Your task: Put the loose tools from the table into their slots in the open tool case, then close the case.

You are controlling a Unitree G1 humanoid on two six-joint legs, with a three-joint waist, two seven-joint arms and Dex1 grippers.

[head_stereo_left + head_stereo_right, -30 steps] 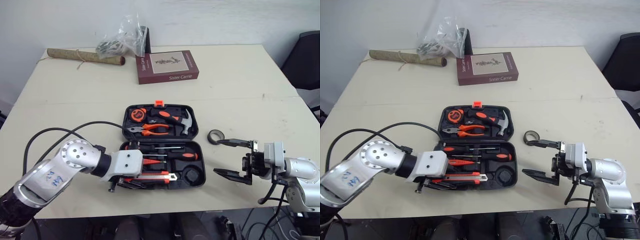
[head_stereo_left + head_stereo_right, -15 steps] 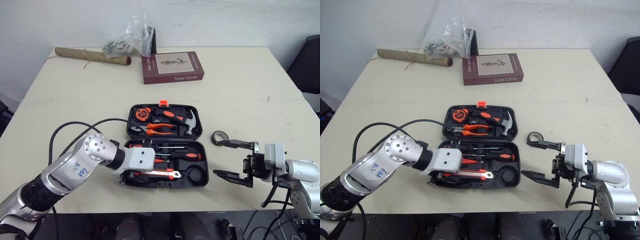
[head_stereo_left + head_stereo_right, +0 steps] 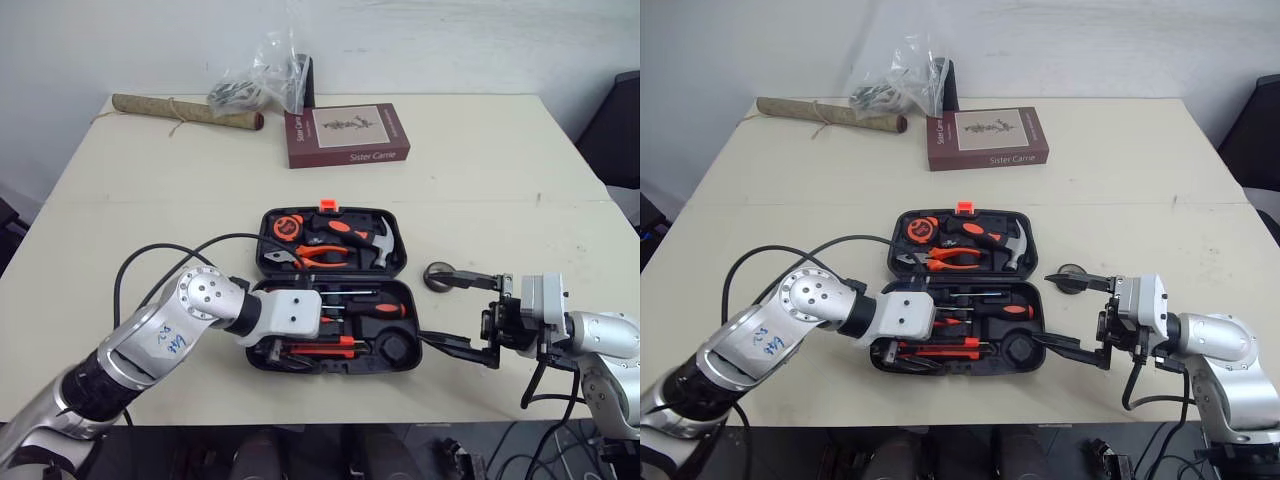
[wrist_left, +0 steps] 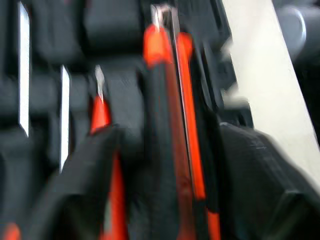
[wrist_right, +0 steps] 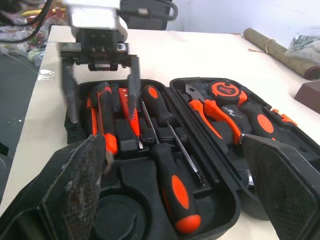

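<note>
The black tool case [image 3: 395, 262] lies open in the middle of the table. Its far half holds a tape measure, pliers [image 3: 325, 253] and a hammer [image 3: 378, 245]; its near half holds screwdrivers [image 3: 375, 309] and an orange utility knife [image 3: 322, 343]. My left gripper [image 3: 288, 350] hangs open low over the near half, its fingers [image 5: 132, 82] on either side of the knife [image 4: 175, 125]. A black tape roll [image 3: 438, 277] lies on the table right of the case. My right gripper [image 3: 462, 312] stands open beside the case, its far finger next to the roll.
A maroon book [image 3: 345, 135], a rolled mat [image 3: 185, 110] and a clear plastic bag [image 3: 260, 80] lie at the table's far side. A black cable [image 3: 170, 262] loops from my left arm. A dark chair [image 3: 625, 130] stands at the right edge.
My left gripper has moved right along the case's near half, over the utility knife. My right gripper has moved left toward the case and the tape roll. The camera has shifted.
</note>
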